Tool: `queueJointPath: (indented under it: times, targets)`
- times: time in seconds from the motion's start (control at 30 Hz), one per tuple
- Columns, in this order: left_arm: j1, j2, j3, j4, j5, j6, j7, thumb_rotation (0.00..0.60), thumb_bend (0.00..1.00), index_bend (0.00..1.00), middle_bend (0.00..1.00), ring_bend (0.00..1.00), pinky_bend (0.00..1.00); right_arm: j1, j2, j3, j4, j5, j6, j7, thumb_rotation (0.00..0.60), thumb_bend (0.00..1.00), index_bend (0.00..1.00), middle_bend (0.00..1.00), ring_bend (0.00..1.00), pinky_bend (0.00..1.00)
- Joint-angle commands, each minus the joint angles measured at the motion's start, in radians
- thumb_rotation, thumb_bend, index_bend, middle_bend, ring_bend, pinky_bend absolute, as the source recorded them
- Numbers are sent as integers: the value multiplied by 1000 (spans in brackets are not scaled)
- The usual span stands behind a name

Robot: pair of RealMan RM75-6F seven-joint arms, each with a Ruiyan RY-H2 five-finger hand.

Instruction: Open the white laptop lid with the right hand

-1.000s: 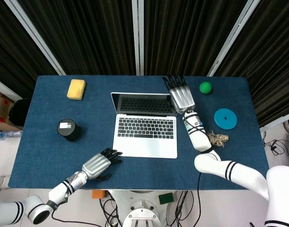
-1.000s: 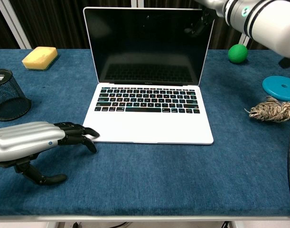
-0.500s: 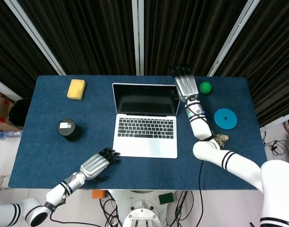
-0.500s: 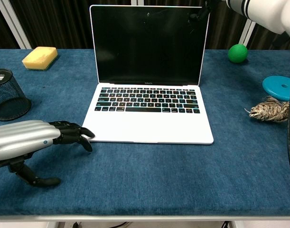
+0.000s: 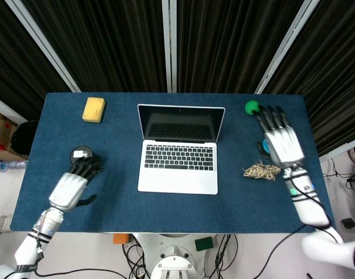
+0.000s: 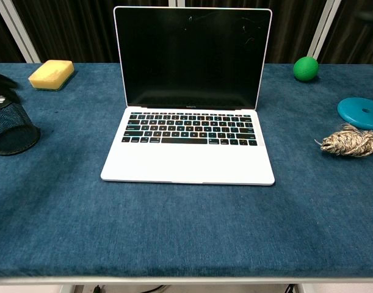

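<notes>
The white laptop [image 5: 178,165] [image 6: 189,146] stands open at the table's middle, its dark screen upright and the keyboard showing. My right hand [image 5: 280,138] hovers well to the right of it, over the blue disc, fingers spread and holding nothing. My left hand [image 5: 72,185] hangs near the front left, fingertips over the black mesh cup [image 5: 82,155], fingers loosely apart and empty. Only dark fingertips [image 6: 2,80] of the left hand show at the chest view's left edge.
A yellow sponge [image 5: 93,109] [image 6: 50,74] lies at the back left. A green ball [image 5: 252,107] [image 6: 306,68] sits at the back right. A blue disc [image 6: 361,112] and a straw-coloured rope bundle [image 5: 261,171] [image 6: 351,141] lie right of the laptop. The mesh cup [image 6: 9,125] stands left.
My right hand has left the lid's top corner and swung away to the right. My left hand has pulled back from the laptop's front corner to the left. The lid stays open.
</notes>
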Motion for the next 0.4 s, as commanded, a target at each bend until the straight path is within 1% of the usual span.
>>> queueJointPath:
  times: [0.03, 0.13, 0.23, 0.33, 0.4]
  targets:
    - [108, 66, -22, 11, -94, 109, -29, 600, 183, 202, 106, 0, 56, -222, 73, -167, 14, -179, 214, 167, 600, 383, 0, 0, 0, 0]
    - [169, 79, -25, 28, -127, 167, -45, 600, 182, 202, 106, 0, 56, -320, 42, -228, 100, -232, 297, 271, 600, 383, 0, 0, 0, 0]
    - [220, 78, -21, 42, -125, 219, -69, 600, 182, 202, 106, 0, 55, -387, 8, -270, 182, -256, 332, 363, 600, 385, 0, 0, 0, 0]
    - [256, 71, -12, 53, -110, 250, -74, 600, 182, 202, 106, 0, 55, -423, -15, -284, 243, -274, 346, 419, 600, 392, 0, 0, 0, 0]
    - [268, 66, -10, 56, -101, 256, -71, 600, 182, 202, 106, 0, 54, -427, -17, -286, 262, -286, 341, 440, 600, 399, 0, 0, 0, 0]
